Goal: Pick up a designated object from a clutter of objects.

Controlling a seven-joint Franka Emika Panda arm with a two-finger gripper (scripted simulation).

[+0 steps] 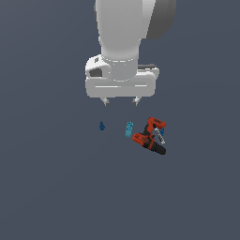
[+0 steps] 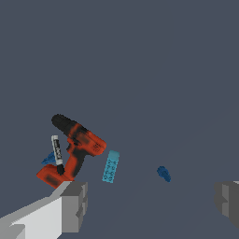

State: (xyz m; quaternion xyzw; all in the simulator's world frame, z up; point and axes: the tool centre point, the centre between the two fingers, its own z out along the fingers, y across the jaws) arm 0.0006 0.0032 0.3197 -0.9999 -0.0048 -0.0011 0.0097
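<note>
Fingers point(image 2: 149, 205) spread wide above cyan block point(image 1: 129, 129), beside drill point(image 1: 151, 136); marker point(image 2: 57, 154) text unreadable.

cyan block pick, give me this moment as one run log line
phase: pre-grasp | gripper: open, above floor, empty | target: cyan block lying free beside power drill | dark-blue piece: apart | contact: none

arm point(image 1: 126, 28) cropped above, blue scrap point(image 2: 48, 158) (possibly) behind drill point(image 2: 77, 144)
</note>
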